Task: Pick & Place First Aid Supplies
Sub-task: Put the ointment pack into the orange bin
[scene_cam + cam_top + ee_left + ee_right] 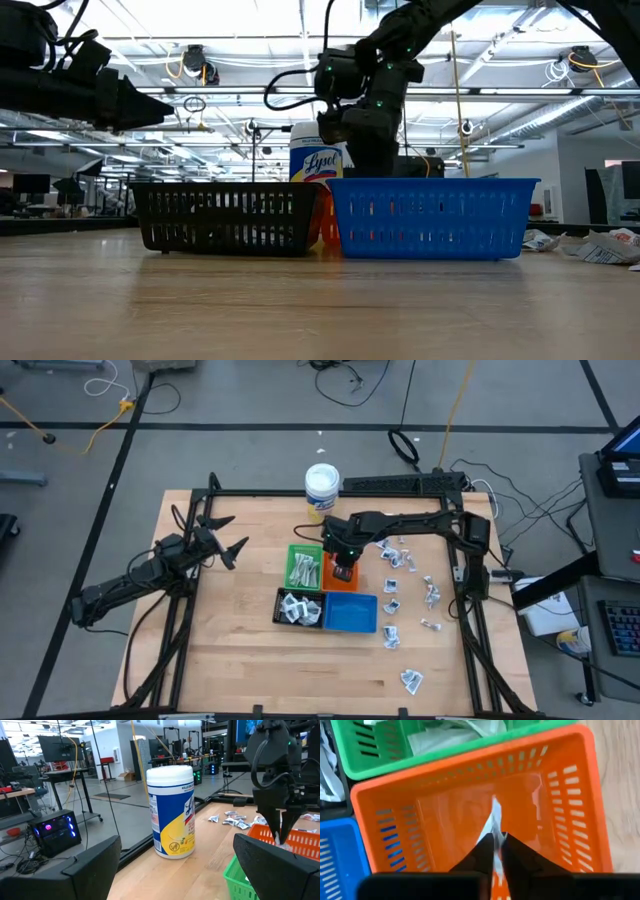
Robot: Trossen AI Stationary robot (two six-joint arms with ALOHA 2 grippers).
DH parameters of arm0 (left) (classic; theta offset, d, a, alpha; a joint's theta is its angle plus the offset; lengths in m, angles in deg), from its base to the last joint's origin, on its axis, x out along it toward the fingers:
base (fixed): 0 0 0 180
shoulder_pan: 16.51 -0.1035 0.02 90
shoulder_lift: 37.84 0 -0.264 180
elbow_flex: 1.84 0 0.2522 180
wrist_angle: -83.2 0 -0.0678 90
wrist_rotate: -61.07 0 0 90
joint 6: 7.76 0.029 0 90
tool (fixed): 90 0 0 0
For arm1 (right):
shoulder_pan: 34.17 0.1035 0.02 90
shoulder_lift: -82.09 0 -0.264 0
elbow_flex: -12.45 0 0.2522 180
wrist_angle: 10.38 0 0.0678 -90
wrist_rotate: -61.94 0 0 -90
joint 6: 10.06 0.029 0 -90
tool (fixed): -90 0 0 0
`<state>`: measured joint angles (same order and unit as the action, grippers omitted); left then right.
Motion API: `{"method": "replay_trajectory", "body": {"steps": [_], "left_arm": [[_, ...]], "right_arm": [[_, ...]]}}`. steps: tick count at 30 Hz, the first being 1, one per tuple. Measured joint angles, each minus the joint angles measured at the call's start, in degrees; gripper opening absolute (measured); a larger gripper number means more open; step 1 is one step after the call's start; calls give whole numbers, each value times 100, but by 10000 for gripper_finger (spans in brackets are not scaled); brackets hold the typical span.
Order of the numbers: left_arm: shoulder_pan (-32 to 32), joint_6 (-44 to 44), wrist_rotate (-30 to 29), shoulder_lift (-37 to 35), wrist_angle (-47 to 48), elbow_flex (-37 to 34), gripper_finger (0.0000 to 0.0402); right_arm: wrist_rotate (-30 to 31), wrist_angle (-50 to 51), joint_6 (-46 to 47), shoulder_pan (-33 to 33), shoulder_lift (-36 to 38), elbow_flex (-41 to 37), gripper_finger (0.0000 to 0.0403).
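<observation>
My right gripper [495, 839] hangs over the orange tray [470, 815], pointing steeply down, shut on a thin pale packet [496, 812]. In the high view it [343, 567] is above the group of four trays: green [303, 565], orange [338, 582], black [298, 608] and blue [350, 612]. The green and black trays hold several pale packets. More first aid supplies [400, 555] lie loose on the table's right part. My left gripper [235, 550] waits open at the table's left side, held level, touching nothing. My right gripper pinches the pale packet [496, 827] between its two fingers, from above, slanting steeply down. The packet shows edge-on and sticks out past the fingertips toward the orange tray's floor. I cannot tell whether its free end touches the floor.
A white-lidded, yellow-labelled tub [322, 488] stands at the table's far edge behind the trays. Loose packets are scattered down the right side to the near right [411, 680]. Bare wood [230, 660] lies at the near left.
</observation>
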<state>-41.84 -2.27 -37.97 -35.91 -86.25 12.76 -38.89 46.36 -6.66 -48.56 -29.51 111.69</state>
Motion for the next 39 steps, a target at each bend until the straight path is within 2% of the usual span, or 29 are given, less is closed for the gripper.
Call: {"method": "replay_trajectory", "body": {"steps": [8,13,20,28,34,39], "left_arm": [[-1,0,0,0,1,0,392],[-1,0,0,0,-1,0,392],[-1,0,0,0,0,0,392],[1,0,0,0,1,1,392],[1,0,0,0,1,2,392],[1,0,0,0,-1,2,392]], "right_arm": [[5,33,73,24,45,0,150],[3,513,853,24,45,340,190],[3,1722,2297,20,54,939,188],[61,2703,3996,160,511,889,183],[545,2733,5443,835,1190,326,183],[650,2682,6899,1775,1676,-269,183]]}}
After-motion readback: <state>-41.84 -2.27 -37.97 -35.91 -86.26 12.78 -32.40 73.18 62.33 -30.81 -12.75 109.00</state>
